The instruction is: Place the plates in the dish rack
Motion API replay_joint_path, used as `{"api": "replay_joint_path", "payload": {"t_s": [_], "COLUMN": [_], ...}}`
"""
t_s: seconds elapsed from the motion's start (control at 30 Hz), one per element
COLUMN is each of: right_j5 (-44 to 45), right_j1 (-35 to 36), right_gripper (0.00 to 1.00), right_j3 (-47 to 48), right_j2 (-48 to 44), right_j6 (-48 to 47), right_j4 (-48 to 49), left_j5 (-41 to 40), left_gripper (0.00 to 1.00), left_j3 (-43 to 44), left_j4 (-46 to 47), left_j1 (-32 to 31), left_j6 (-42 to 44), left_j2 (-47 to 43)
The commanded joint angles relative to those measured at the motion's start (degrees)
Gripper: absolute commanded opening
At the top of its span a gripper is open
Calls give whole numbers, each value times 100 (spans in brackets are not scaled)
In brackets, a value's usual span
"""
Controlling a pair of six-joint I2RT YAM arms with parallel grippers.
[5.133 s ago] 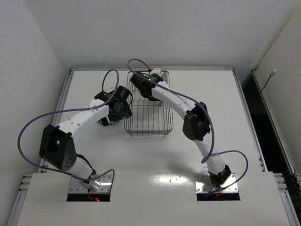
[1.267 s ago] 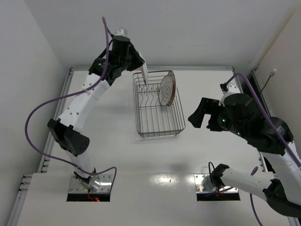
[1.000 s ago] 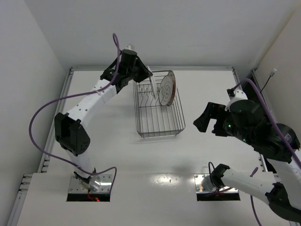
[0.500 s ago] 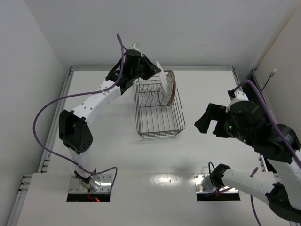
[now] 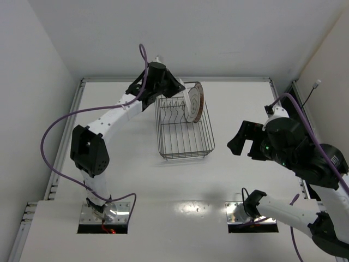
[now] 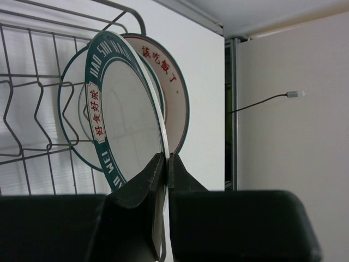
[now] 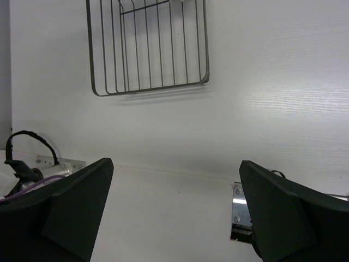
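One teal-rimmed plate (image 6: 122, 131) stands on edge, upper left of my pinching left gripper (image 6: 165, 159), seemingly touching the red-lettered plate (image 6: 173, 98) behind it in the dish rack (image 5: 182, 157); right gripper (image 7: 173, 164) spread wide.

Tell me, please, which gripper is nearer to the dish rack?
Left. The left gripper is over the far end of the rack, shut on the teal-rimmed plate; the right gripper hangs open, off to its right.
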Motion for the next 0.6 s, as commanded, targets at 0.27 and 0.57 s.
{"api": "replay_joint_path", "payload": {"t_s": [0.27,0.57], "right_j5": [175,175], "right_j1": [-19,-19], "right_gripper": [100,100], "right_j3": [-31,-153], "right_j2": [-63,-115], "right_j6": [60,165], "right_j4": [-57,4], "left_j5": [-136,75], "left_gripper": [0,0], "left_j3": [-250,803], "left_j4": [160,-877], "left_j1": [-41,-146], "left_j6": [197,637], "left_j2": [-58,934]}}
